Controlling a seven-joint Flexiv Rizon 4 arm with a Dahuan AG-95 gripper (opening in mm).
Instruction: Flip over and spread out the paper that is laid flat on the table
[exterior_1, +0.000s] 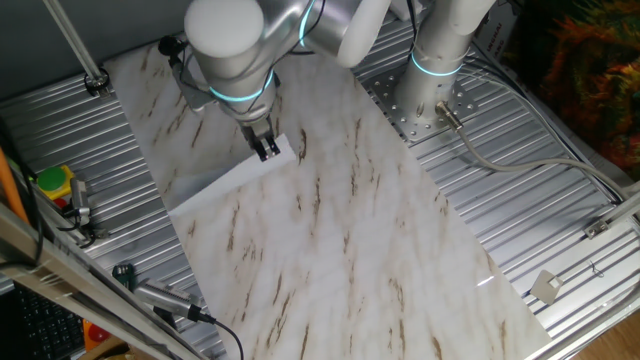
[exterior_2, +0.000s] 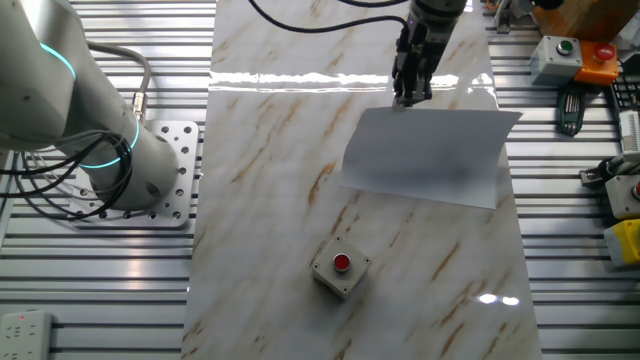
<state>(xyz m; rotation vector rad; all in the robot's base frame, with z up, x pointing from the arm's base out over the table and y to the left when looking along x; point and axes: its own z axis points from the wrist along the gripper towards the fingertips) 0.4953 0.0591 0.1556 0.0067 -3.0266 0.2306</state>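
The white paper (exterior_2: 430, 160) is lifted off the marble-look table (exterior_2: 270, 150) along one long edge and hangs tilted, its grey shaded side facing the other fixed view. Its low edge rests on the table near the right rim. In one fixed view the paper (exterior_1: 225, 185) shows as a narrow white wedge below the gripper. My gripper (exterior_2: 408, 95) points down and is shut on the paper's raised edge near one corner. It also shows in one fixed view (exterior_1: 268, 150), where the arm hides part of the sheet.
A small grey box with a red button (exterior_2: 340, 265) sits on the table in front of the paper. The arm's base (exterior_2: 150, 170) stands on ribbed metal panels beside the table. A control box (exterior_2: 565, 55) and tools lie at the right, and a cable (exterior_1: 520, 165) runs from the base.
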